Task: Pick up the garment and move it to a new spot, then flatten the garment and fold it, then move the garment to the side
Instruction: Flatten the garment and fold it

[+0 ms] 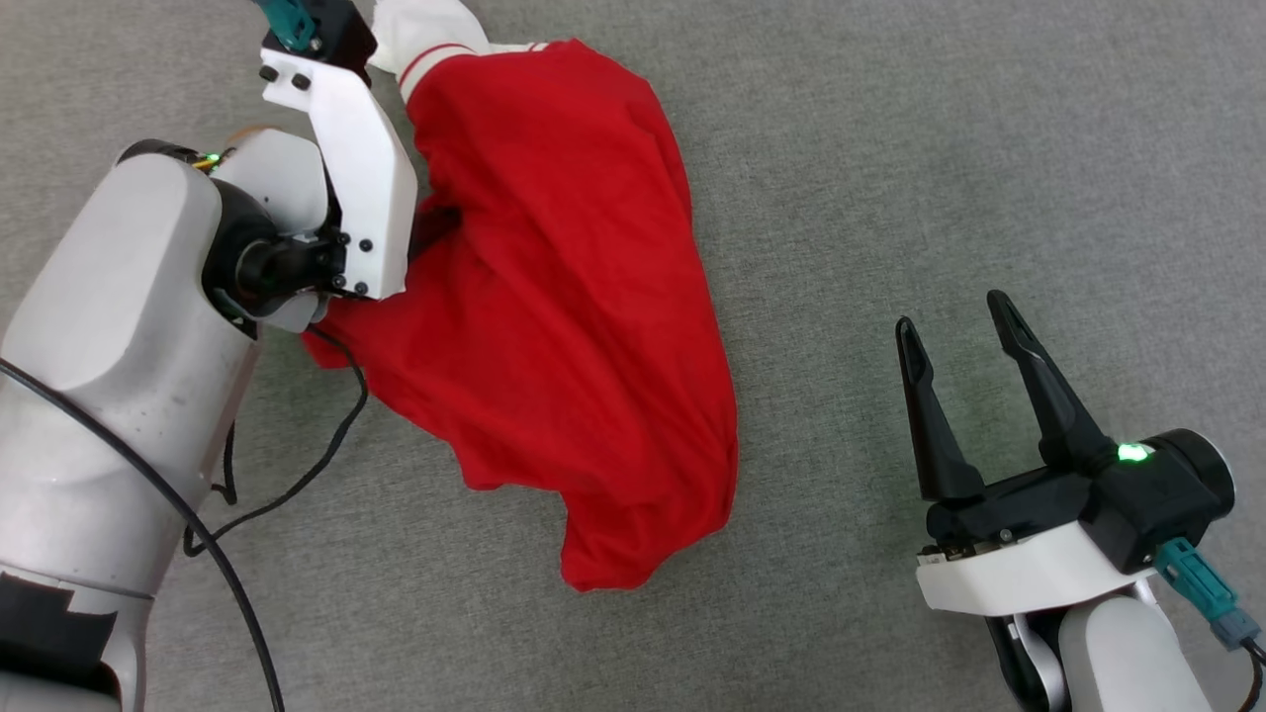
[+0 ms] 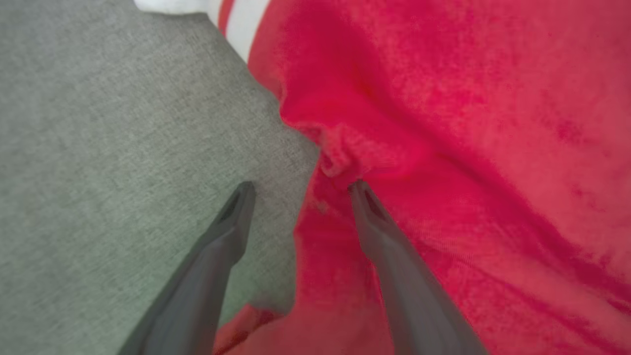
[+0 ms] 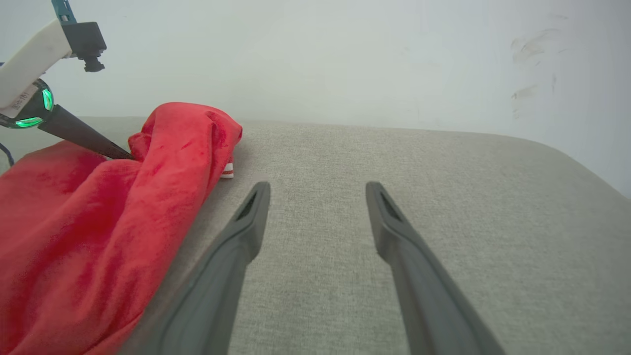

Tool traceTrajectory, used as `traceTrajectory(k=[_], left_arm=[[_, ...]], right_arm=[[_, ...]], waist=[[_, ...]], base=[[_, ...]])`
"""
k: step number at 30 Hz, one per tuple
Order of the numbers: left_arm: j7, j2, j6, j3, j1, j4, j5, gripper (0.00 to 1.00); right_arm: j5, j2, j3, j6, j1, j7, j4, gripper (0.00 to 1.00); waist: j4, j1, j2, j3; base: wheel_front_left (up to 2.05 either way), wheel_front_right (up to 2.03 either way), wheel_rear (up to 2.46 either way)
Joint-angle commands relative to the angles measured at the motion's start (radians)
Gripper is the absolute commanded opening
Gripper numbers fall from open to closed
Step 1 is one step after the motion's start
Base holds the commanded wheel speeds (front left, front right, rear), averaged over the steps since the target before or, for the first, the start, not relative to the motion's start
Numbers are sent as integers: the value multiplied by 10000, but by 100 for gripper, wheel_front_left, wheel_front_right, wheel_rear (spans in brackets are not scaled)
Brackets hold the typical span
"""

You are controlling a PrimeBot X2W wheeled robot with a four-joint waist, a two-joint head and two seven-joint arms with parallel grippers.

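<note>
The garment point(image 1: 564, 297), bright red, lies bunched on the grey cloth surface, with a white sleeve point(image 1: 420, 40) and striped trim at its far end. My left wrist point(image 1: 356, 168) hangs over its left edge. In the left wrist view my left gripper point(image 2: 301, 190) is open and straddles a puckered fold of the garment point(image 2: 468, 123): one finger is over grey surface, the other on red cloth. My right gripper point(image 1: 964, 341) stands open over bare surface to the garment's right, holding nothing. The right wrist view shows the right gripper point(image 3: 318, 187) beside the garment point(image 3: 98, 212).
The grey fabric surface point(image 1: 989, 148) stretches wide to the right of the garment and ends at a rounded far edge point(image 3: 567, 158) before a pale wall point(image 3: 345, 59). A black cable point(image 1: 326, 455) loops off my left arm near the garment's lower left.
</note>
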Motion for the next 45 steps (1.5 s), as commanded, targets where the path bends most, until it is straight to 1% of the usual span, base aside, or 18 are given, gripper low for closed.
traceTrajectory(k=[1,3,4,5,6,13,18,20,25,30,34,37,42,45], left_arm=[[134,51,-1,-224,-137,255,-106,100],[338,46,-1,-415,-86,467,-237,100],[468,51,-1,-568,-28,515,-313,61],[468,51,-1,-568,-28,515,-313,61],[500,69,-1,-674,36,525,-383,0],[-222,154,-1,-576,366,499,-1041,0],[-1039,527,-2,-370,868,294,-1453,0],[-1408,761,-2,-277,1196,137,-1583,0],[-2192,1307,-2,-144,2616,-476,-2025,0],[-2838,1628,100,-205,4532,-1478,-2198,0],[-3144,1515,490,-439,6012,-2673,-2315,0],[-3303,1327,703,-744,6943,-3330,-2297,0],[-3679,1036,956,-1162,7918,-3834,-2133,0],[-3999,909,1001,-1167,8148,-3924,-2080,0]], right_arm=[[60,5,-20,-3,-119,-22,-48,100],[51,7,-36,-3,-124,-22,-32,100],[53,7,-40,-3,-118,-22,-14,100],[53,7,-40,-3,-118,-22,-14,100],[51,5,-47,-3,-111,-22,6,100],[-68,5,-113,-3,-29,-22,135,100],[-163,5,-193,-3,153,-22,249,100],[-206,5,-191,-3,248,-22,305,100],[-308,5,-282,-3,556,-20,524,100],[-380,4,-329,-3,906,-20,688,100],[-436,5,-355,-3,1084,-22,777,100],[-493,4,-289,-3,1160,-22,828,100],[-492,4,-237,-3,1307,-20,899,100],[-561,4,-203,-3,1362,-22,909,100]], waist=[[-124,-3,0,137],[-125,-3,0,156],[-116,-3,0,156],[-116,-3,0,156],[-102,-3,0,152],[271,-3,0,-234],[695,-3,0,-854],[888,-3,0,-1139],[1422,-3,0,-1924],[1900,-3,0,-2648],[2199,-3,0,-3040],[2331,-3,0,-3246],[2408,-3,0,-3495],[2432,-3,0,-3585]], base=[[0,0,0],[0,0,0],[0,0,0],[0,0,0],[0,0,0],[0,0,0],[0,0,0],[0,0,0],[0,0,0],[0,0,0],[0,0,0],[0,0,0],[0,0,0],[0,0,0]])
